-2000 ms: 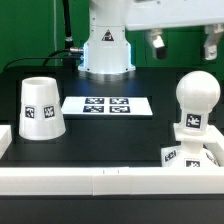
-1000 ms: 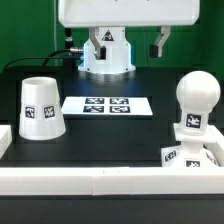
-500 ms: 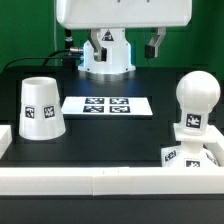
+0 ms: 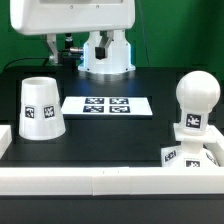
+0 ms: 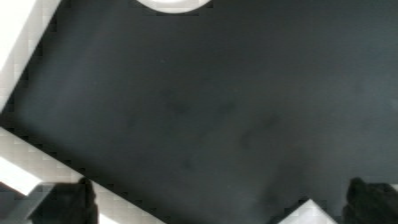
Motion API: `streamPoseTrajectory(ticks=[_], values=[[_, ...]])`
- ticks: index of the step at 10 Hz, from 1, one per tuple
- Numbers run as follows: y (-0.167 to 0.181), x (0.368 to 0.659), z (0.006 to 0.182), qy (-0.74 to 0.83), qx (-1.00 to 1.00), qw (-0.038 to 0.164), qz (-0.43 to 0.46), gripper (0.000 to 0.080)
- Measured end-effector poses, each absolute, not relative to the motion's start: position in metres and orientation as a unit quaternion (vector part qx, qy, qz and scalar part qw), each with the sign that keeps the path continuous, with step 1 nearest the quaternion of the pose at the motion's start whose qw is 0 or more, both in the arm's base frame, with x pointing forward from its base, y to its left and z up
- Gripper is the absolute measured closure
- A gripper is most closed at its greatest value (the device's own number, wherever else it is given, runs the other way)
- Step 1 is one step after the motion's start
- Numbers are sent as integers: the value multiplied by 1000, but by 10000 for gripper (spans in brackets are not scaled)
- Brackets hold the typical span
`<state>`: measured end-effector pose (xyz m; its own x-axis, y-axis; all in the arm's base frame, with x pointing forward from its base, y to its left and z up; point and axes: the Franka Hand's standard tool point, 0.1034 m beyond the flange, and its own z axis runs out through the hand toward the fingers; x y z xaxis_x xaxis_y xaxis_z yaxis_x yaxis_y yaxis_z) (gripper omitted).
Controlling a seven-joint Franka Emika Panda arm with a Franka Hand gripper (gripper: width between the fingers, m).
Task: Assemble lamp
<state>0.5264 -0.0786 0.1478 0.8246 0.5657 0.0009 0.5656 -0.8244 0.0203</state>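
Note:
The tapered white shade (image 4: 40, 107) stands on the black table at the exterior view's left. The round-headed bulb (image 4: 196, 98) stands upright on the tagged base (image 4: 176, 156) at the exterior view's right. My gripper (image 4: 88, 46) hangs high over the back of the table, far from all three parts. Its dark fingers (image 5: 63, 204) stand wide apart in the wrist view with mostly black table between them, so my gripper (image 5: 217, 205) is open and empty. A white rounded bit (image 5: 173, 4) shows at the wrist view's edge; I cannot tell what it is.
The marker board (image 4: 107, 104) lies flat in the middle of the table. A white rail (image 4: 100, 180) runs along the table's near edge. The arm's white pedestal (image 4: 106, 55) stands at the back. White rail pieces (image 5: 22, 70) border the table in the wrist view.
The arm's hand has swung toward the exterior view's left and now fills the upper left of that view. The shade, bulb and base have not moved.

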Motion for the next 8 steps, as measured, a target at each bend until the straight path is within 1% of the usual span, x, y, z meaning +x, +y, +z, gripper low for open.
streamPoseTrajectory(ticks=[2,3,4,6,7,8], values=[[-81,525,148,294,956,8,1,101],[-91,518,148,291,957,6,-5,101],[-102,502,143,295,956,9,-1,101],[-116,470,127,291,957,2,-6,101],[-116,464,120,291,957,0,-11,101],[-115,467,122,292,956,1,-9,101]])
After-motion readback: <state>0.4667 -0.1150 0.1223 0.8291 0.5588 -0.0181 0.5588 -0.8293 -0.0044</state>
